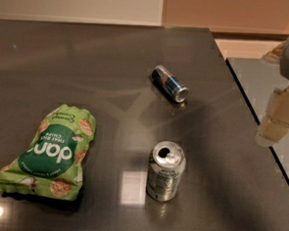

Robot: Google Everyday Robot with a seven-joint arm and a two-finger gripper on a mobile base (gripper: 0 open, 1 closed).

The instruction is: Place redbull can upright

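Well left of the gripper (pixel 274 126), the redbull can (pixel 170 83) lies sideways. Best to grasp across its body, then tip it upright. The gripper is open.

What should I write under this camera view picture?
Tipped-over redbull can on the table, gripper hovering at right edge.

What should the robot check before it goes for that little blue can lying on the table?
1. Redbull can in plain sight: ok, nothing covers it on the dark table.
2. Can already upright: not ok, it lies on its side.
3. Gripper close to the can: not ok, it hangs at the right edge of the view, well apart from it.
4. Room around the can: ok, the upright soda can stands apart, nearer the camera, and the green chips bag lies off to the left.
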